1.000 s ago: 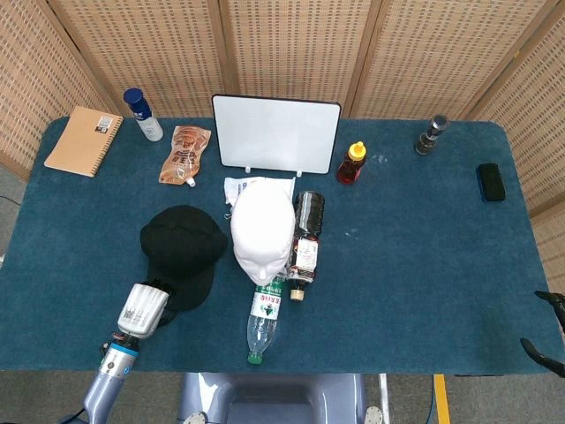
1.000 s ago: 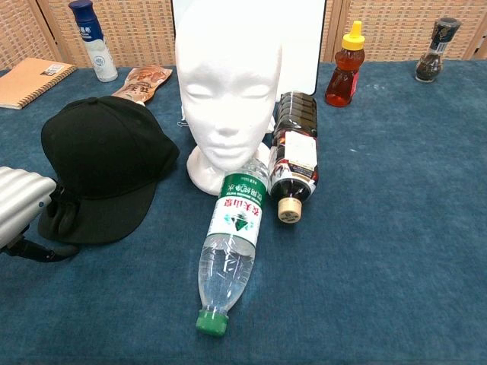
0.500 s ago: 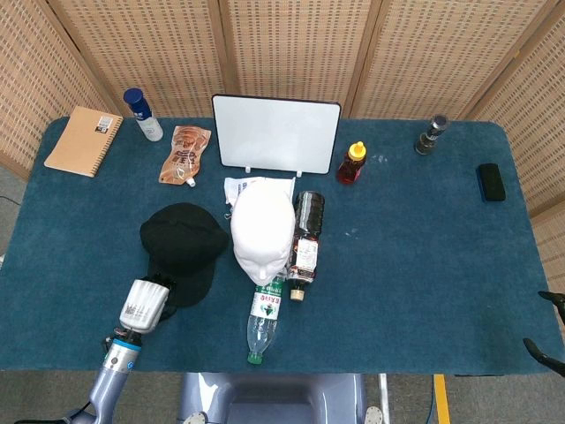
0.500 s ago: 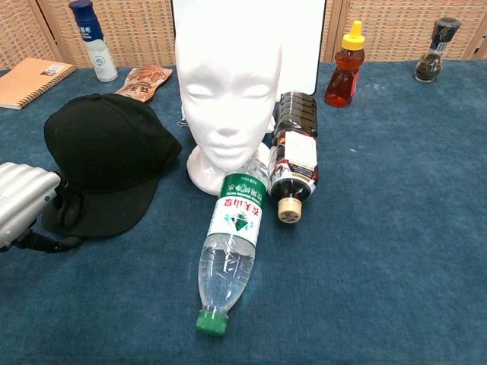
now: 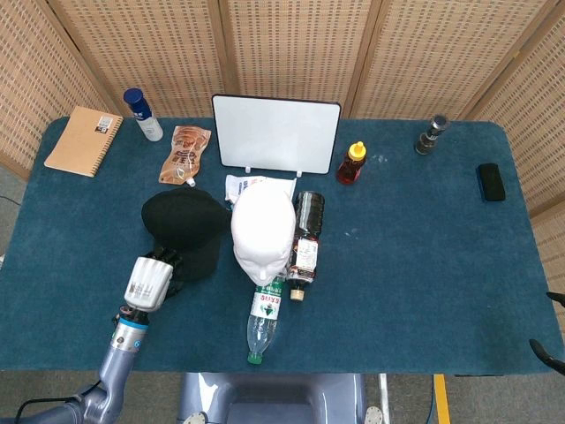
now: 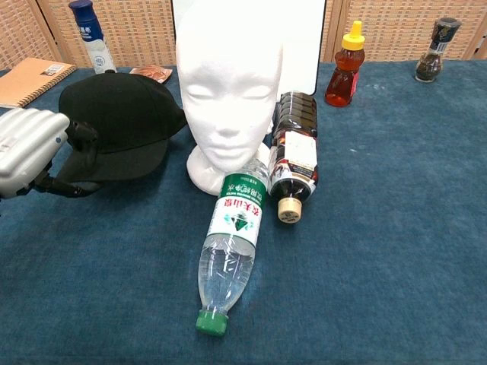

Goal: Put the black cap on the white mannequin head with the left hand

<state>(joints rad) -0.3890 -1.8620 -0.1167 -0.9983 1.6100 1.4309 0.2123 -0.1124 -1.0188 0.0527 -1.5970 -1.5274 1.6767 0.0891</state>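
Note:
The black cap [image 5: 185, 228] [image 6: 125, 125] hangs lifted off the table, held by its brim in my left hand [image 5: 152, 280] [image 6: 34, 150]. It sits just left of the white mannequin head [image 5: 262, 233] [image 6: 228, 91], which stands upright at the table's middle and faces the front edge. The cap's crown nearly touches the head's left side. Of my right hand only dark fingertips [image 5: 552, 327] show at the right edge of the head view; its state is unclear.
A clear water bottle [image 6: 228, 243] lies in front of the head and a dark bottle to the right of it. A whiteboard [image 5: 275, 132] stands behind it. A snack pouch [image 5: 185, 153], blue-capped bottle [image 5: 141, 113], notebook [image 5: 84, 140], honey bottle [image 5: 351, 163], grinder [image 5: 431, 134] and black case [image 5: 491, 181] lie around.
My left hand has risen and moved away from the front edge, lifting the cap off the cloth and carrying it toward the mannequin head. The right hand's fingertips slipped further out of view.

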